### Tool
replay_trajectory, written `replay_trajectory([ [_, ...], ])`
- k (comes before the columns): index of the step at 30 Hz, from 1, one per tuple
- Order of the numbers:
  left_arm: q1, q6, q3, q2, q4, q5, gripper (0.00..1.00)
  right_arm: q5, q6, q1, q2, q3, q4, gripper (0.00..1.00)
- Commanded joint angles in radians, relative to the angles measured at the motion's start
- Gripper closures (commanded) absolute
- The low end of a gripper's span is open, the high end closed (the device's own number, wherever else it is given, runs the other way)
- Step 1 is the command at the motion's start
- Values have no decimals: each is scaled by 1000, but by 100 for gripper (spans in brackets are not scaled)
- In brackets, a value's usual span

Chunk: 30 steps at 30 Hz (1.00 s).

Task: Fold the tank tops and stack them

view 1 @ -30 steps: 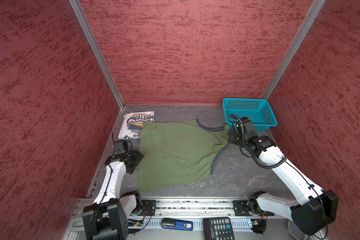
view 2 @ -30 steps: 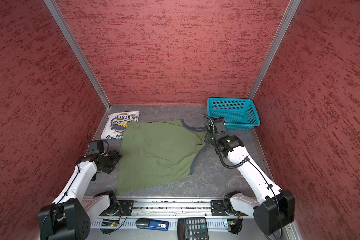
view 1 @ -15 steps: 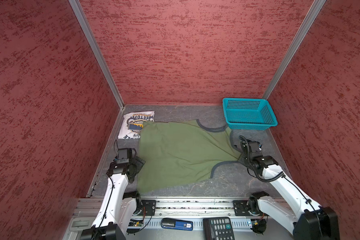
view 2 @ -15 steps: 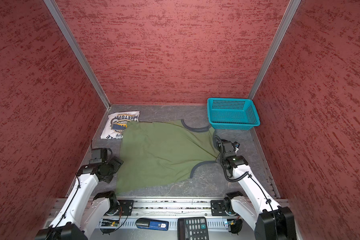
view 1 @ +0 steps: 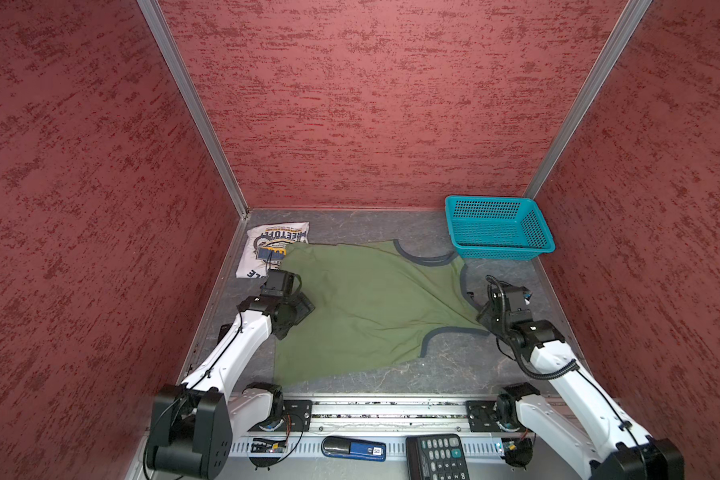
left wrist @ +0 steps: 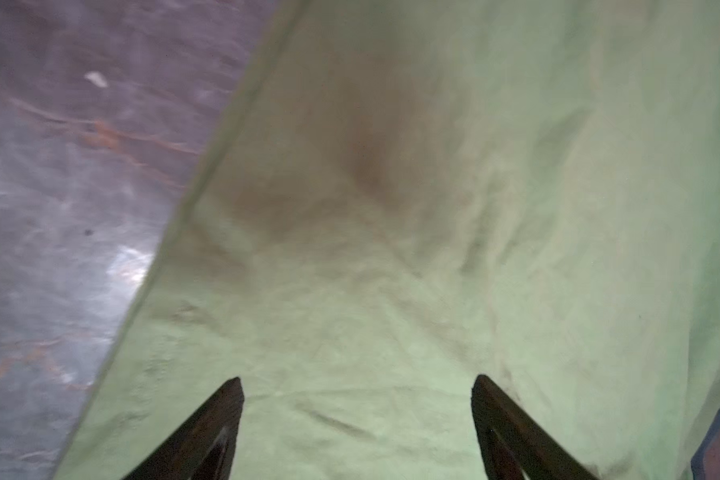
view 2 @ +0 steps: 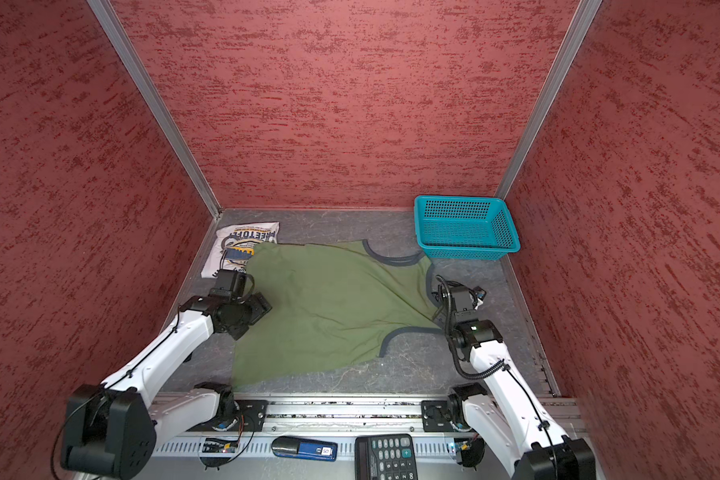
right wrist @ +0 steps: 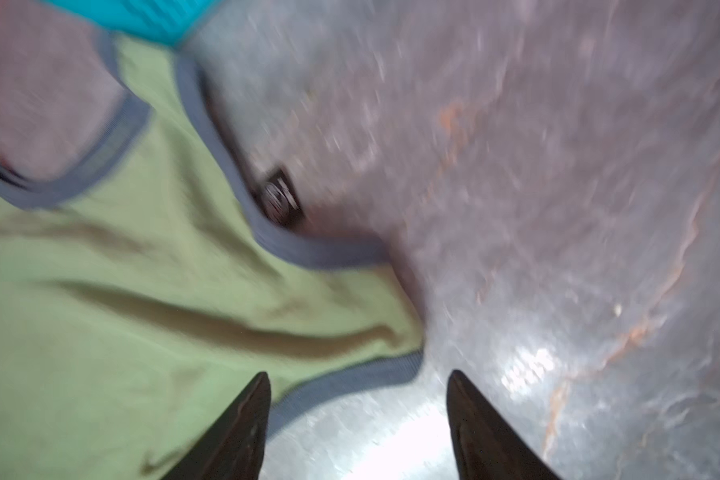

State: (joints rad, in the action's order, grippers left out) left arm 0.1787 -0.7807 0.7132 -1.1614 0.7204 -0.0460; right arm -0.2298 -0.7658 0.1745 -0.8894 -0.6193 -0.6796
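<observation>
**Red walls, grey surface, both my jaws empty**

Red textured walls [view 1: 350,104] box in the grey marbled surface [view 1: 391,224] where I work. My left arm [view 1: 246,336] reaches in from the front rail, wrist bent down over the left edge of the olive tank top [view 1: 371,307]. My right arm [view 1: 558,361] leans in from the opposite side, wrist tipped down at the strap end of the same garment.

My left jaws stand wide apart with nothing between them. In the left wrist view their dark fingertips [left wrist: 233,390] frame only the olive tank top [left wrist: 433,208]. My right jaws are parted too and grip nothing; their fingertips [right wrist: 258,386] flank a corner of grey trim [right wrist: 350,378] and shiny bare surface.

In both top views my own wrists cover the jaws, so I cannot tell whether either pair touches cloth. The right wrist view is smeared, and a small dark label [right wrist: 281,199] beside the trim is unreadable.

The olive top lies spread out and unfolded across the middle, hem toward my left arm. Its grey-edged neck and armholes point toward the teal basket [view 1: 495,249] in the far right corner. A crease runs to the strap by my right wrist. Its far left corner overlaps the white tank top [view 1: 267,249], a compact folded rectangle with dark lettering. A blue and yellow print shows where the two meet.
</observation>
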Motion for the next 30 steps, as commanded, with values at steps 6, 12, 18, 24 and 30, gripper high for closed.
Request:
replay_trajectory([
  [6,174,0,11,-151,-129,-77,13,167,146,29,-177,-115,199,31],
  [12,220,3,-12,-248,-194,-133,13,243,164,56,-323,-113,324,31],
  [18,176,-23,-112,-240,-199,-143,13,173,206,51,-432,-161,340,31],
  [24,66,-18,-224,-140,-148,-111,13,151,247,37,-541,-244,381,34],
  [30,4,-22,-247,18,-46,-44,14,163,272,57,-681,-355,399,43],
])
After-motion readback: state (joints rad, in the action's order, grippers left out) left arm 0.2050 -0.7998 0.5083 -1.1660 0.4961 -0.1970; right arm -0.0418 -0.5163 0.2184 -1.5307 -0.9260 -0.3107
